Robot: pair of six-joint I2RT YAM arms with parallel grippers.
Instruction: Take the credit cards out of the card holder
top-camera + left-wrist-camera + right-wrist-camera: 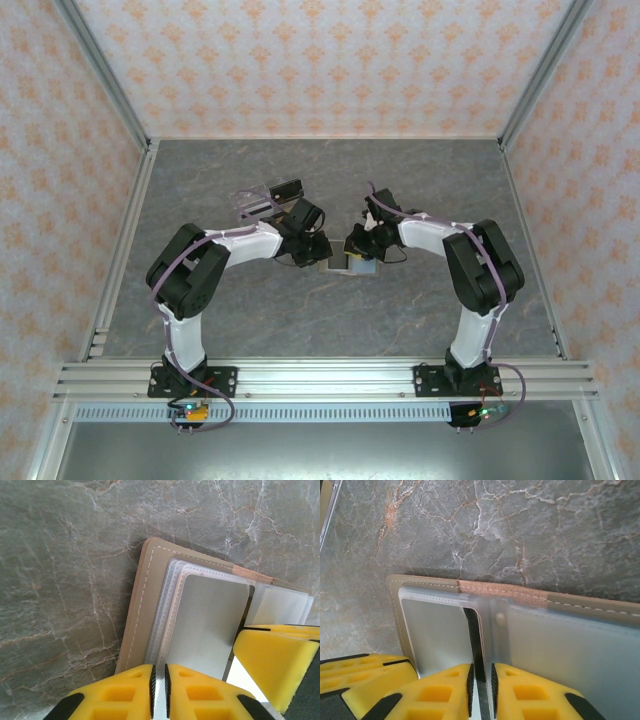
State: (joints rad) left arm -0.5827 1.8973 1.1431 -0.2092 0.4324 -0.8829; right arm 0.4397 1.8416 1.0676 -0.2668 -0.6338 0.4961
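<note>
now | left arm [190, 275], right arm [480, 265] bent inward over card holder [145, 605] | left fingers [115, 695] narrow | right fingers [535, 695] narrow | grip unclear

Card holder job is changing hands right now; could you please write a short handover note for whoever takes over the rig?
Left gripper: jaws almost together on a thin pale edge at the near side of the card holder; whether that edge is card or sleeve is unclear.
Right gripper: jaws almost together near the holder's middle; grip unclear.
Card holder: lies open on the table, between the two arms.
Done: holder is open.
Left: a grey card sits in its clear sleeve. Pull it out, then check the other panel.
</note>
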